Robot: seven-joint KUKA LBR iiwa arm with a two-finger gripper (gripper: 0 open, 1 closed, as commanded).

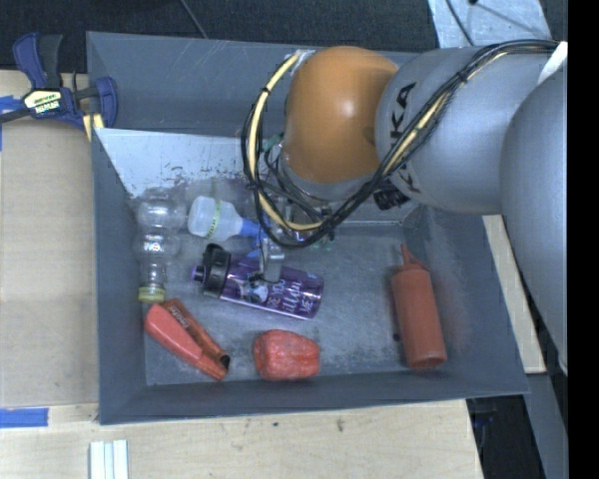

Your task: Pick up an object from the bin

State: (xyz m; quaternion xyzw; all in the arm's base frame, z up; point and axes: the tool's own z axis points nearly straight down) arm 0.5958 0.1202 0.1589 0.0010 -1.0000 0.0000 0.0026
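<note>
Purple bottle [280, 292] w/ black cap lies flat approx. mid bin [115, 297], cap to the left, betw. a clear bottle [155, 233] and a red lump [287, 355]. Prob. light, stiff plastic w/ glossy label, so likely slippery; best hold: across the body, near its middle. Pincer [271, 267] is right over its upper edge; can't tell if open, closed or touching.
</note>
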